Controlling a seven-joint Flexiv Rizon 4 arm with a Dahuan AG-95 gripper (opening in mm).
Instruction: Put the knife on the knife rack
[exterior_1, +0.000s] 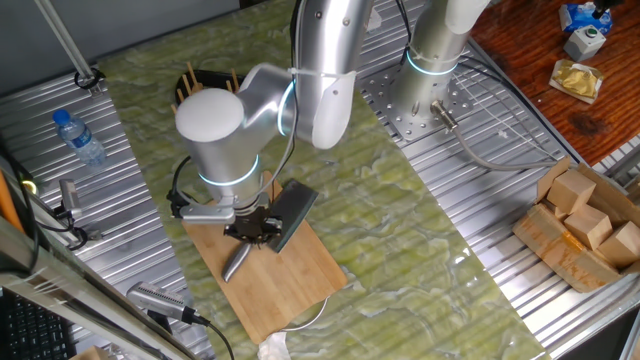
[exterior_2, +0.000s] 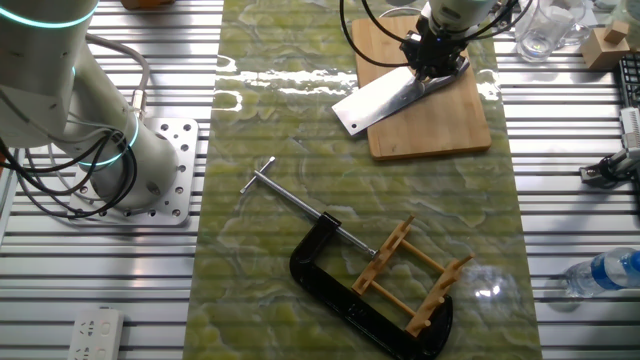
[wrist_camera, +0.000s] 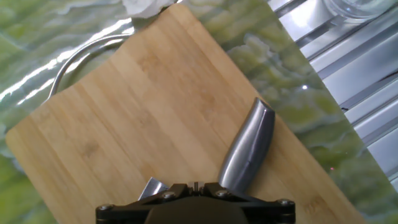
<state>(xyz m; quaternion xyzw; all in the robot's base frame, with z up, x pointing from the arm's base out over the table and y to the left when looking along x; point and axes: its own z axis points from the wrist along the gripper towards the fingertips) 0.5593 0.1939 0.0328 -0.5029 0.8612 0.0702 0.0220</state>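
Observation:
The knife (exterior_1: 288, 214) lies across the bamboo cutting board (exterior_1: 298, 272), with its silver handle (wrist_camera: 247, 148) pointing to the board's left long edge. In the other fixed view its grey blade (exterior_2: 383, 101) sticks out over the board's edge (exterior_2: 430, 130). My gripper (exterior_1: 254, 229) stands straight above the knife where blade meets handle, jaws close together on it. Whether the knife rests on the board or just above it I cannot tell. The knife rack (exterior_2: 414, 274), wooden pegs on a frame, is held in a black C-clamp (exterior_2: 335, 288) far from the board. It also shows behind my arm (exterior_1: 205, 79).
A water bottle (exterior_1: 79, 137) lies on the metal slats at the left. A box of wooden blocks (exterior_1: 584, 224) stands at the right. A glass (exterior_2: 540, 30) sits near the board. The clamp's steel screw bar (exterior_2: 290, 197) points to one side of the board. A second arm's base (exterior_2: 110, 160) stands at one side.

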